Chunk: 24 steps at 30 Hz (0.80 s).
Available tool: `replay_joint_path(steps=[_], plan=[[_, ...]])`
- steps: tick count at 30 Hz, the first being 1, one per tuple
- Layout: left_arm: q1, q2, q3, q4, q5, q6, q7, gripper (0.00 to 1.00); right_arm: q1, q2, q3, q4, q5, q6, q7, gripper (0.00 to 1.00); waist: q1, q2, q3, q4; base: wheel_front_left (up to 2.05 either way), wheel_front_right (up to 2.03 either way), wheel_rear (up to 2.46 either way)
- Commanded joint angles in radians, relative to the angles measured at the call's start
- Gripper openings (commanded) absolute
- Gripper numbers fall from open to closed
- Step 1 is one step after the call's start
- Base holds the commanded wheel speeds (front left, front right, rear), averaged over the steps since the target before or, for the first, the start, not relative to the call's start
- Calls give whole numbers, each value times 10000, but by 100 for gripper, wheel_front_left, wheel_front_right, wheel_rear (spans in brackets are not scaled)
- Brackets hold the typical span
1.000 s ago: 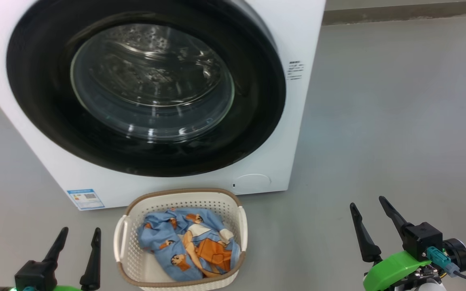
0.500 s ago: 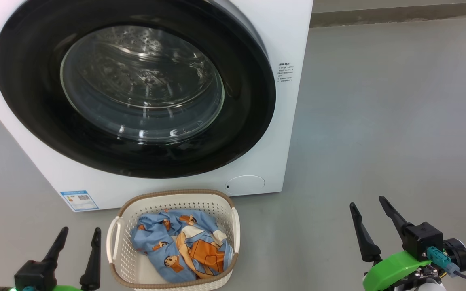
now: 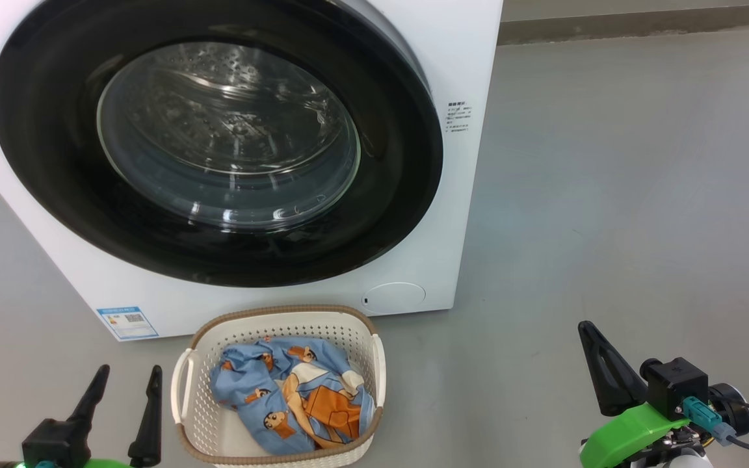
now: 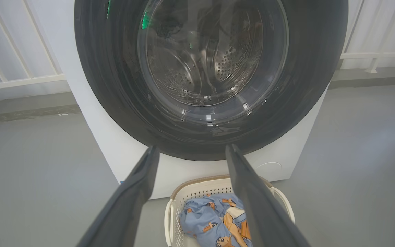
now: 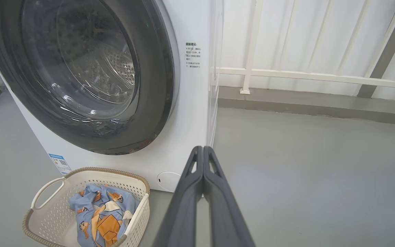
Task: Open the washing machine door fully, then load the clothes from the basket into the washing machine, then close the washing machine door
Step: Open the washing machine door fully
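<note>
The white washing machine [image 3: 472,195] stands on the floor with its round black washing machine door [image 3: 407,214] closed against its front, also seen in the left wrist view [image 4: 115,113] and the right wrist view [image 5: 159,99]. Directly before it sits the cream basket [image 3: 355,325] holding the light blue printed clothes [image 3: 264,383]. My left gripper [image 3: 127,374] hangs open at the lower left, left of the basket, nothing between its fingers. At the lower right my right gripper [image 3: 586,328] is shut on nothing, fingers pressed together [image 5: 202,151], well right of the basket.
Grey floor [image 3: 641,195] stretches to the machine's right. A low dark ledge [image 3: 641,23] and a white railing [image 5: 321,77] run behind. A blue label sticker [image 3: 126,321] sits low on the machine's front.
The right gripper's two fingers closed together. Earlier the head camera shifted slightly, moving the whole picture; since then the picture is steady. The left gripper stays open.
</note>
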Motion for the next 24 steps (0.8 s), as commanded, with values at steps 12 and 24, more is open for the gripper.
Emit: replay_joint_path(steps=[12, 24], plan=[[-428, 201, 348, -279, -51, -14, -120, 100, -263, -86, 353, -285, 177, -11, -120, 0, 0, 0, -6, 23, 0, 0, 0], [-375, 230, 248, -343, -72, -14, -120, 100, -274, 107, -410, -228, 2093, -11, -120, 0, 0, 0, 73, 84, 0, 0, 0]])
